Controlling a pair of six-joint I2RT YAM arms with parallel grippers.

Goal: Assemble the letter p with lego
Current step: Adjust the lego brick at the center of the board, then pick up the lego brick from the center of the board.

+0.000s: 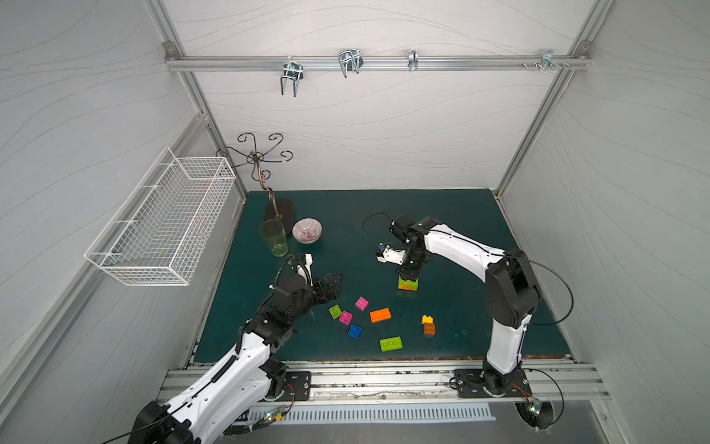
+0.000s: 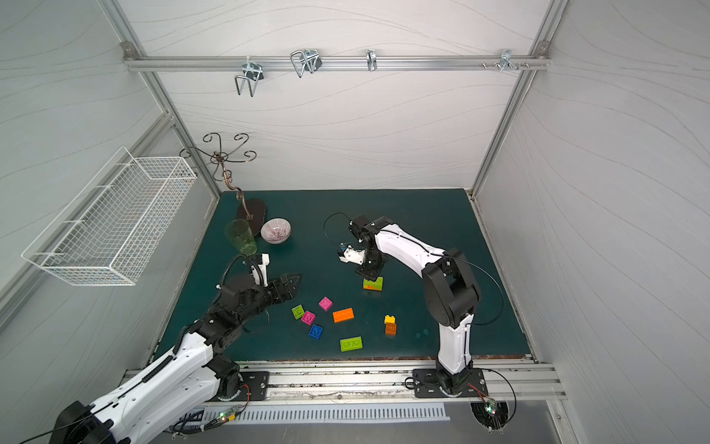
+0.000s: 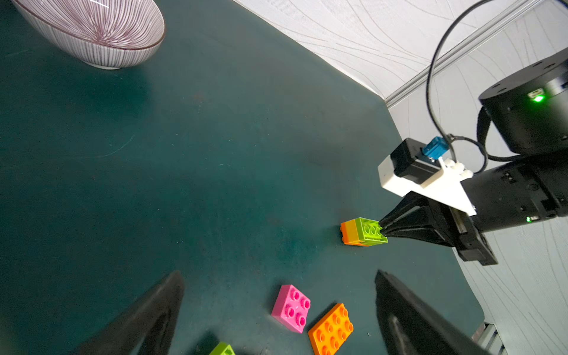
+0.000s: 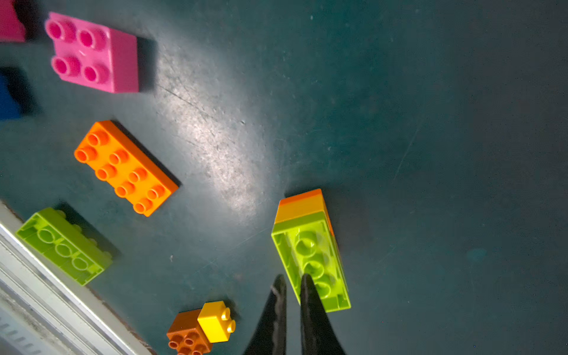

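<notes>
My left arm [image 1: 230, 376] lies nearest, its lower end cut off by the frame. The left gripper [image 1: 337, 286] hangs over the green mat [image 1: 461, 230], jaws spread wide with nothing between them. In its wrist view the fingers [image 3: 147, 319] are only blurred dark wedges.

The loose lego lies left to right:
- a small lime brick [image 1: 335, 311]
- a magenta brick [image 1: 345, 318]
- a blue brick [image 1: 354, 331]
- a second magenta brick [image 1: 361, 303]
- an orange oblong brick [image 1: 380, 315]
- a lime oblong brick [image 1: 391, 343], hollow side up

Farther back stands a lime green brick [image 4: 310, 258], hollow side up, on an orange brick [image 4: 299, 206]. My right gripper [image 4: 292, 279] stands on it, jaws almost closed. One tip is outside the lime rim and one is over the hollow. I cannot tell whether they pinch the wall.

Rightmost, a yellow brick [image 1: 427, 319] touches a dark orange brick [image 1: 429, 328].

The right wrist view cuts the blue brick and one magenta brick at its edge.
</notes>
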